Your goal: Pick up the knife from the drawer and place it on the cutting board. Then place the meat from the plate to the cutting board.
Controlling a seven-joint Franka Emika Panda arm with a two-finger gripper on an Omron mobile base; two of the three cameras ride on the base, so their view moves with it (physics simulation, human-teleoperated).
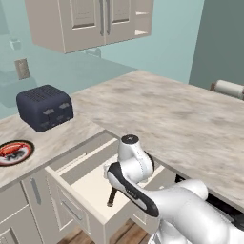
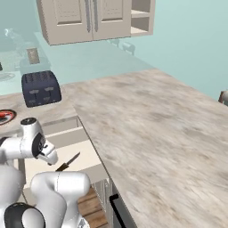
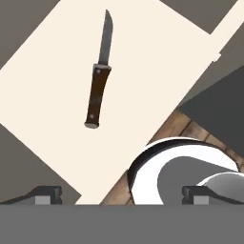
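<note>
The drawer [image 1: 81,198] [image 2: 87,151] stands pulled open below the counter. On its cream floor [image 3: 52,57] lies the knife [image 3: 99,78] [image 2: 67,162], grey blade and dark brown handle; in the left base view just the handle [image 1: 112,195] pokes out from behind my arm. My gripper [image 3: 121,198] hangs above the drawer, open, nothing between its fingertips [image 3: 45,195], and the knife lies ahead of them, apart. The plate [image 1: 26,155] [image 2: 10,112] with its dark rim sits on the counter at the left and carries the reddish meat [image 1: 10,150] [image 2: 3,117]. The cutting board is out of view.
A dark blue toaster [image 1: 45,107] [image 2: 41,88] stands on the counter behind the plate. The marbled counter [image 1: 167,114] [image 2: 147,124] runs off to the right, with a paper towel roll [image 1: 228,88] at its far end. Wall cabinets [image 1: 90,21] hang above.
</note>
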